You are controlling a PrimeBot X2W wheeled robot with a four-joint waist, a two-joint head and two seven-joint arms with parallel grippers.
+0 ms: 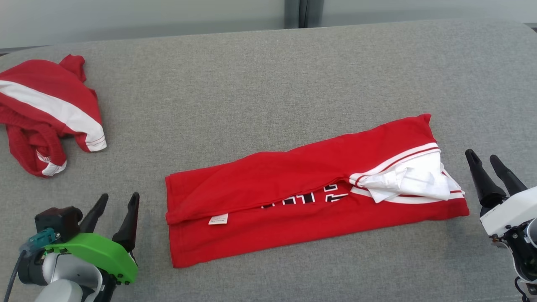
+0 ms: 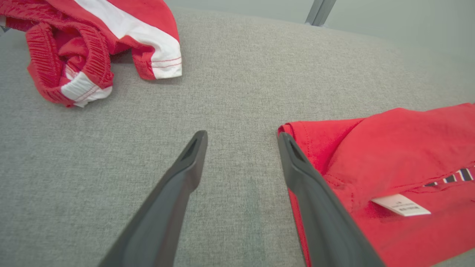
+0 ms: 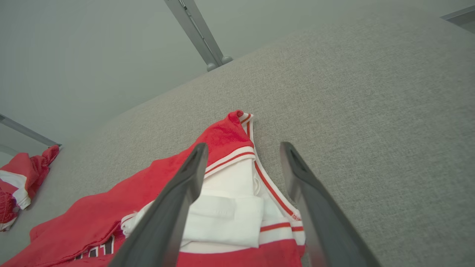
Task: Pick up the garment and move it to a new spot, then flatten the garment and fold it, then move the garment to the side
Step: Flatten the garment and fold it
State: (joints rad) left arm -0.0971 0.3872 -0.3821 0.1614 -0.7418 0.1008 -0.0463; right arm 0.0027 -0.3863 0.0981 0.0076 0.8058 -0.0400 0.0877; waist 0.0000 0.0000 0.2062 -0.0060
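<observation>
Grey upholstery (image 1: pixel 268 75) carries the red shirt (image 1: pixel 302 184), half-folded at centre, between left gripper (image 1: pixel 119 196) and right gripper (image 1: pixel 482 155), both spread and empty; the next fold likely needs all layers pinched together.

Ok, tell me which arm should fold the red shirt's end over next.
Right, probably. The right gripper is open, fingers lined up around the white collar end of the folded red jersey shirt; the left gripper, also open, sits beside the hem corner.
</observation>
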